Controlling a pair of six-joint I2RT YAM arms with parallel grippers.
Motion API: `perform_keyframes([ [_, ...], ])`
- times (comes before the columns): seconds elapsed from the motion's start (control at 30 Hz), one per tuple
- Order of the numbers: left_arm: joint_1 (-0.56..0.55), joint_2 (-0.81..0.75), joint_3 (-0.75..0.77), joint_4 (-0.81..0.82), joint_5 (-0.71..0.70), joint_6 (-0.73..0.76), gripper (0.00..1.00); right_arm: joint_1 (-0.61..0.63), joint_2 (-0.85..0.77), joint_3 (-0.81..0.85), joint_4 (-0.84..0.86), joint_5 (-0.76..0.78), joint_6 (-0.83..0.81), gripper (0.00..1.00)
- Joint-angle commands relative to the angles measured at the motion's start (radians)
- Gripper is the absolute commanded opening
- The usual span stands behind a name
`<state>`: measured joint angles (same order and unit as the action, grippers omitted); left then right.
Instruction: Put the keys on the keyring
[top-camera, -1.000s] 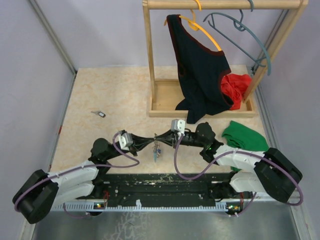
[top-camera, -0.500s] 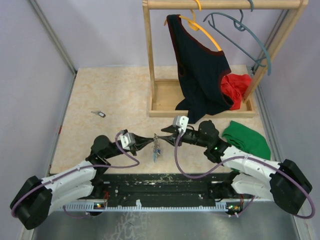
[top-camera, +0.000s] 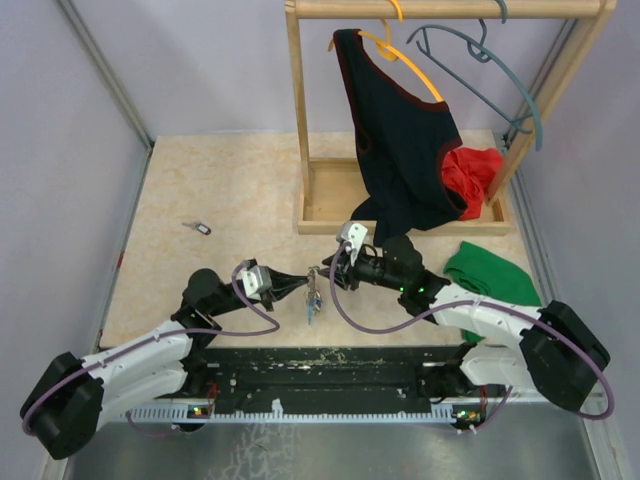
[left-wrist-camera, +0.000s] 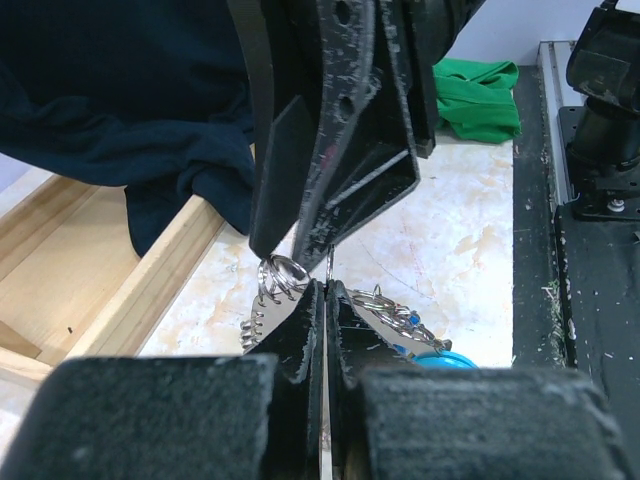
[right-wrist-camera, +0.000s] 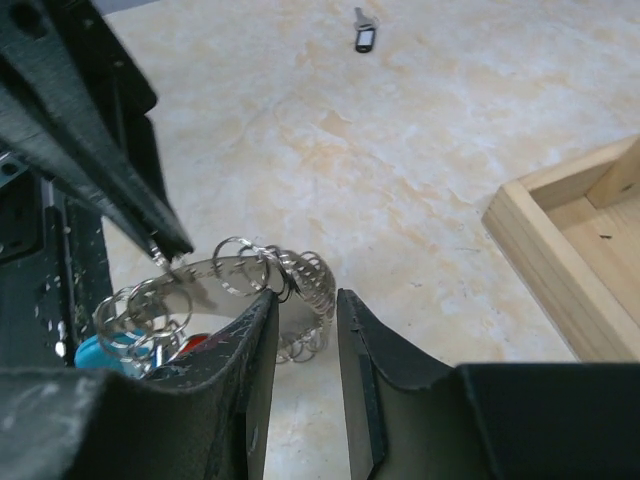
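Two-handed step: your left gripper (top-camera: 300, 283) clamped the keyring (top-camera: 313, 290) in mid-air. Your right gripper (top-camera: 325, 268) stood narrowly parted at its coil, hold unclear. You needed steady counter-tension there.

a wooden rack (top-camera: 297, 120) is stood at the far side of the counter (top-camera: 230, 180). a dark sleeveless top (top-camera: 400, 140) is hung from its rail on a yellow hanger (top-camera: 400, 58), with a grey-blue hanger (top-camera: 521, 92) hung bare beside it. a red cloth (top-camera: 475, 175) is heaped in the rack's base, and a green cloth (top-camera: 490, 275) is laid on the counter just in front.
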<state>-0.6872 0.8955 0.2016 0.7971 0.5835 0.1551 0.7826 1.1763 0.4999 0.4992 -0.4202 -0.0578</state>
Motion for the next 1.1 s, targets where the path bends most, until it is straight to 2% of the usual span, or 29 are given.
perform_keyframes([
  [0.0, 0.005, -0.018, 0.035, 0.002, 0.015, 0.013, 0.00, -0.013, -0.019, 0.076, -0.046, 0.126, 0.046, 0.30],
  [0.07, 0.005, -0.019, 0.037, -0.003, 0.012, 0.016, 0.00, -0.015, -0.040, 0.088, -0.099, 0.174, 0.048, 0.30],
  [0.17, 0.005, -0.017, 0.047, -0.018, 0.010, 0.018, 0.00, -0.016, -0.084, 0.093, -0.154, 0.149, -0.022, 0.31],
  [0.43, 0.004, -0.023, 0.091, -0.108, 0.004, 0.043, 0.00, -0.016, -0.192, 0.105, -0.219, -0.089, -0.212, 0.35],
  [0.63, 0.005, -0.032, 0.128, -0.185, -0.008, 0.068, 0.00, -0.016, -0.154, 0.163, -0.260, -0.233, -0.313, 0.35],
  [1.07, 0.004, -0.026, 0.161, -0.248, 0.000, 0.077, 0.00, -0.016, -0.029, 0.285, -0.383, -0.340, -0.471, 0.33],
])
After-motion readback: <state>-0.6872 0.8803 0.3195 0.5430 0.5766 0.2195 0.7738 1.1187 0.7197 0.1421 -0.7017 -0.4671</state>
